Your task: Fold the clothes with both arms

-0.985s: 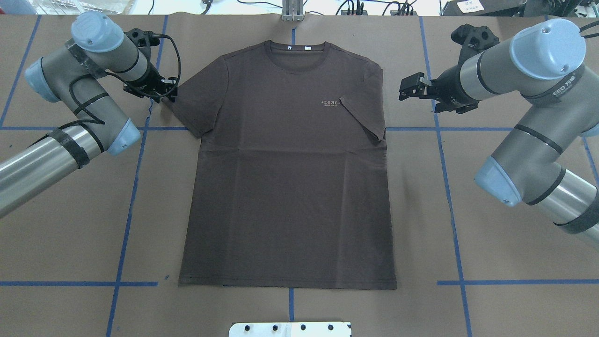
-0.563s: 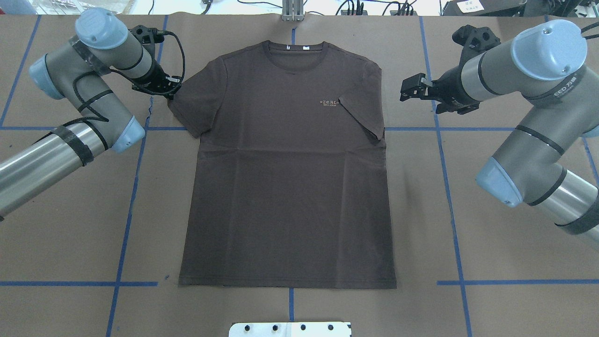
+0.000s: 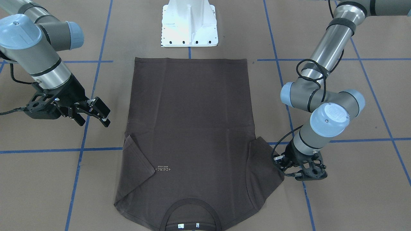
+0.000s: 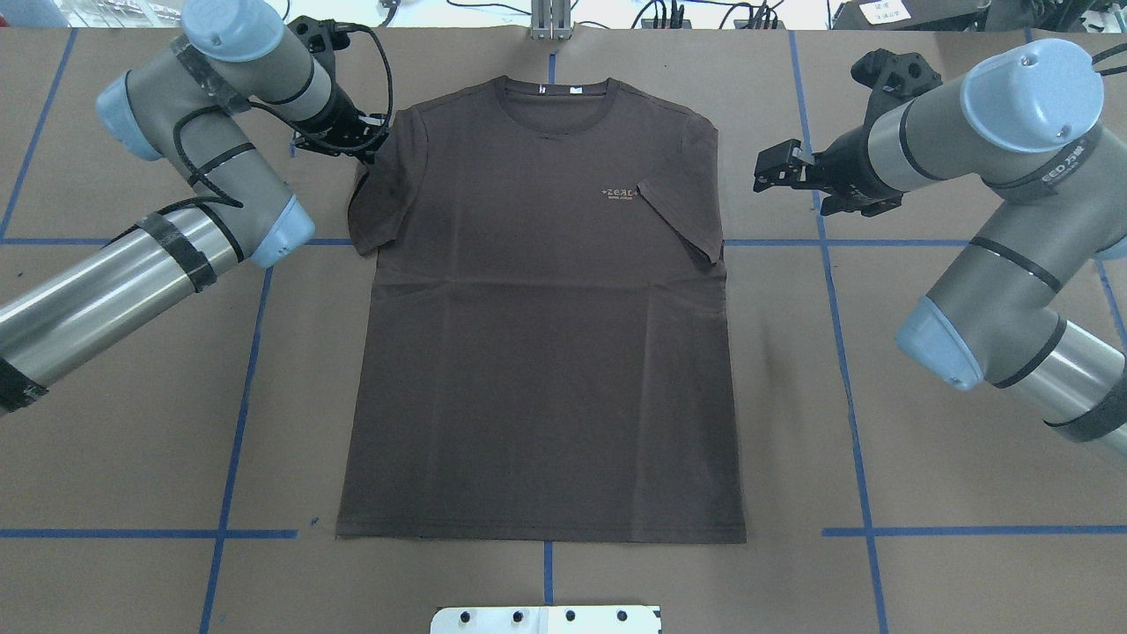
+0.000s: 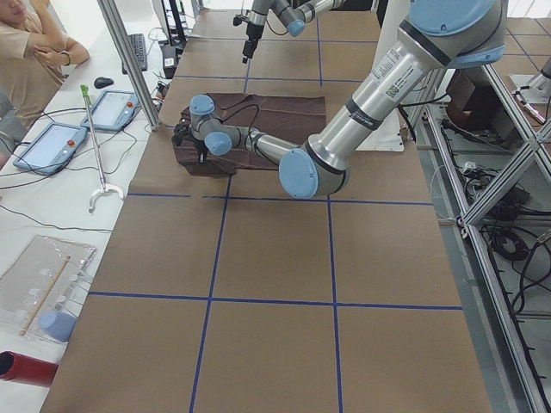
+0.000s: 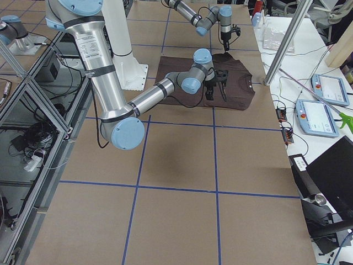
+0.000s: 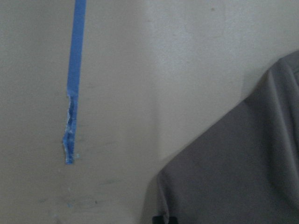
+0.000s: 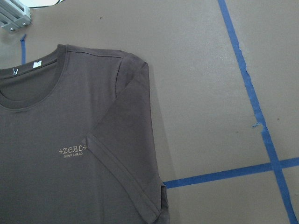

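The dark grey-brown T-shirt (image 4: 537, 352) lies flat, front up, collar at the far edge; it also shows in the front-facing view (image 3: 189, 112). Its sleeve on my right side (image 4: 682, 216) is folded in over the chest beside the pale lettering (image 4: 622, 193). My left gripper (image 4: 368, 151) is shut on the edge of the other sleeve (image 4: 379, 202), which is pulled in and slightly raised. The left wrist view shows that sleeve (image 7: 243, 172) above the table. My right gripper (image 4: 770, 169) is open and empty, hovering right of the shirt's shoulder (image 3: 102, 114).
The white pedestal base (image 3: 189, 25) stands at the near edge by the hem. Blue tape lines (image 4: 238, 396) cross the brown table cover. Tablets (image 5: 112, 107), a metal post (image 5: 129, 60) and a seated person (image 5: 34, 52) are beyond the far edge.
My left gripper has moved toward the far edge and inward to the shirt, taking the sleeve edge with it. The sleeve now reaches less far out. The right arm has barely moved.
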Tool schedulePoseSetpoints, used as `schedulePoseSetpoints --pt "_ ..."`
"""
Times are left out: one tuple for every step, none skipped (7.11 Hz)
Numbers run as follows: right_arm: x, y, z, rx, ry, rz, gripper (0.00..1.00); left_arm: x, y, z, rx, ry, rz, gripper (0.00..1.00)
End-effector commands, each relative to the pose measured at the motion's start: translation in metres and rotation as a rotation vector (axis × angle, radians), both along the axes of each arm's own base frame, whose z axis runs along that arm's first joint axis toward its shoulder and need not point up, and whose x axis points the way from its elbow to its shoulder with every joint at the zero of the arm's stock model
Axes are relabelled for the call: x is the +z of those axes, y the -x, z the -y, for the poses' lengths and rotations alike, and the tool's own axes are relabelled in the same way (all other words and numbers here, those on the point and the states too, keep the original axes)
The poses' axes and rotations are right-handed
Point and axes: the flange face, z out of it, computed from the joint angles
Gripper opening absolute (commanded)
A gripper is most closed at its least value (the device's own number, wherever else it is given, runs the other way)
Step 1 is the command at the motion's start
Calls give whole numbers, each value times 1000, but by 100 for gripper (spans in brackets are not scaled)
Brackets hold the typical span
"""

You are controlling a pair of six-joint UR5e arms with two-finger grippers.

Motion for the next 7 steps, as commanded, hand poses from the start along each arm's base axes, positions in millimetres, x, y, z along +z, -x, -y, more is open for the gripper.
schedulePoseSetpoints --pt "3 2 1 -1 5 -4 100 -30 -50 -25 5 46 -39 0" --pt "5 2 1 -1 8 -6 100 -28 -52 -25 6 48 -38 0" --pt "6 2 1 -1 9 -7 100 -31 -53 -23 6 46 -40 0" --pt "6 2 1 -1 9 -7 100 -42 -60 -15 3 49 -39 0" --pt "8 2 1 -1 12 -10 100 -45 -64 -10 -11 40 -45 0" --pt "9 3 1 -2 16 -12 100 -42 -65 -6 -25 38 -38 0" --pt "11 3 2 -1 19 -15 100 -41 -66 -6 -27 36 -39 0"
